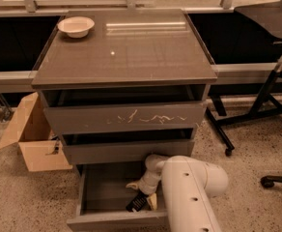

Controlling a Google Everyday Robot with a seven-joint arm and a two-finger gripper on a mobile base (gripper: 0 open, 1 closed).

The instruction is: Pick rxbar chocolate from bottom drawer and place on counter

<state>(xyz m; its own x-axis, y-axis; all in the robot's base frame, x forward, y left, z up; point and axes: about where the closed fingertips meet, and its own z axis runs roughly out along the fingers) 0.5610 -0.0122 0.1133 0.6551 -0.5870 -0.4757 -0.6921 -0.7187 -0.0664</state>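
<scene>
The bottom drawer [100,197] is pulled out at the foot of the cabinet. Inside it, towards the right, lies the rxbar chocolate [136,203], a small black bar with white lettering. My gripper [142,193] reaches down into the drawer right over the bar, open, with one pale fingertip [132,184] above and left of the bar and the other at its right end. My white arm [189,192] hides the drawer's right side. The counter [131,52] is the glossy grey-brown top of the cabinet.
A white bowl [76,26] sits at the counter's back left corner. The scratched top drawer [126,117] and the middle drawer [126,151] stand slightly ajar. An open cardboard box [32,139] is on the floor to the left. Chair legs [257,110] stand to the right.
</scene>
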